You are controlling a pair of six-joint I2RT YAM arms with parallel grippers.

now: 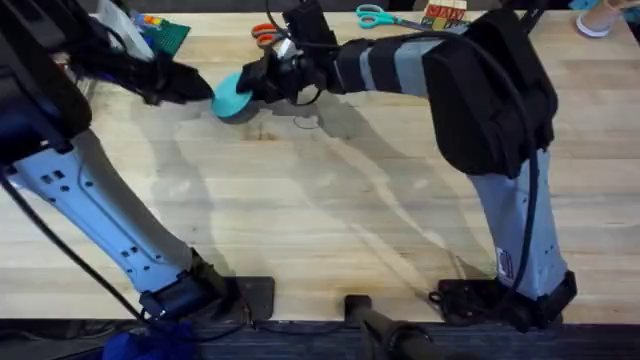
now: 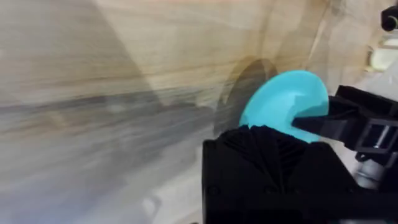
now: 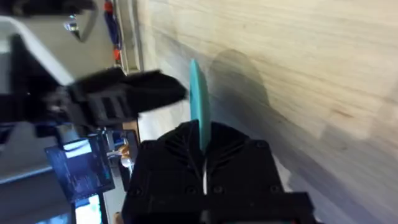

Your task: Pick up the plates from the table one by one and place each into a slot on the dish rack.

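Note:
My right gripper [image 1: 252,84] has reached across to the table's [image 1: 330,210] far left and is shut on a bright cyan-blue plate [image 1: 231,95]. The plate hangs tilted just above the wood, with its shadow beneath. In the right wrist view the plate [image 3: 198,106] stands edge-on between my own fingers [image 3: 180,155]. My left gripper [image 1: 200,88] is shut, its tip beside the plate's left rim and on one side of it only. In the left wrist view the plate [image 2: 283,102] sits past my fingers [image 2: 267,168], clamped by the right gripper [image 2: 317,121]. The dish rack is out of view.
A green baseplate [image 1: 168,33], orange scissors [image 1: 264,34] and teal scissors [image 1: 375,15] lie along the far edge. Both arms crowd the far left corner. The middle and near parts of the table are bare wood.

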